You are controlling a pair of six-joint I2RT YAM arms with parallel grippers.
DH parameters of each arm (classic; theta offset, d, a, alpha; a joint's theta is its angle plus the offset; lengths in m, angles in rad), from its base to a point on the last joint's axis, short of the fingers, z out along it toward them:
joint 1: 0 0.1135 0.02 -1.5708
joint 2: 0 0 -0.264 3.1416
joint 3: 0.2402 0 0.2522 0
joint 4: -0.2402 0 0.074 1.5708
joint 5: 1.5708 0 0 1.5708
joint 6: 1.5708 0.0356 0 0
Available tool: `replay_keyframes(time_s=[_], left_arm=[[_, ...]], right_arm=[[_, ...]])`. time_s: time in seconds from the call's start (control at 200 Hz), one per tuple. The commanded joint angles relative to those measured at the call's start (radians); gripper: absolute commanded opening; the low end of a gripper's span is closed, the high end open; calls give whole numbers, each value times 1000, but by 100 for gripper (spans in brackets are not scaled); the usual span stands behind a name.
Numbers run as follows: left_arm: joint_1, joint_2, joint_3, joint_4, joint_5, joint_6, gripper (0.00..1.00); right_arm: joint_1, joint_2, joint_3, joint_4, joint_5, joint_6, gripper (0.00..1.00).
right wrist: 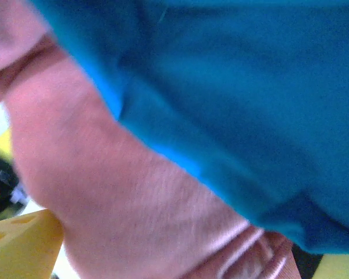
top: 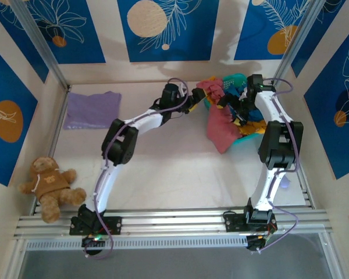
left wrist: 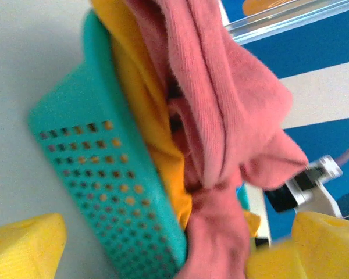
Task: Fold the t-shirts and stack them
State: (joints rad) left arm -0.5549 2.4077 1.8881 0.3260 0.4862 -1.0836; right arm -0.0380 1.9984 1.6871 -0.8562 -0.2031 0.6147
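rose-pink t-shirt (left wrist: 221, 116) drapes just before both wide-spread jaws.

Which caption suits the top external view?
Left arm and right arm reach a turquoise plastic mesh basket heaped with shirts; a lavender cloth shirt lies flat, back left.

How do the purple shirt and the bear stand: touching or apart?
Apart. The top view shows the purple shirt lying flat at the far left and the bear nearer the arms, with bare table between them.

Basket (left wrist: 99, 174) interior hidden under rose-pink shirt (left wrist: 221, 104); teal-blue shirt (right wrist: 250, 87) blurred.
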Motion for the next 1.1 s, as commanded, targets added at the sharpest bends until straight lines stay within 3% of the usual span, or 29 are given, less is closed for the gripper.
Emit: replay_keyframes(time_s=[0.0,0.11,0.335,0.435,0.575,0.79,0.905,1.09], left_arm=[[43,-218,-85,-103,-29,209,99],[53,-334,-174,-247,-84,350,99],[91,-467,-314,-329,-80,427,99],[96,-516,-309,-482,-159,545,99],[104,-555,-308,-566,-171,605,99],[104,-583,-360,-578,-173,610,99],[104,-599,-387,-584,-169,607,99],[105,-654,-421,-620,-184,622,99]], right_arm=[[42,85,84,-29,128,162,99],[59,170,149,-27,196,328,99],[38,178,22,99,299,744,99],[13,181,25,81,332,789,99],[-41,184,16,72,345,828,99],[-100,233,55,92,249,782,99],[-92,204,93,67,254,641,99],[-60,30,66,3,317,359,99]])
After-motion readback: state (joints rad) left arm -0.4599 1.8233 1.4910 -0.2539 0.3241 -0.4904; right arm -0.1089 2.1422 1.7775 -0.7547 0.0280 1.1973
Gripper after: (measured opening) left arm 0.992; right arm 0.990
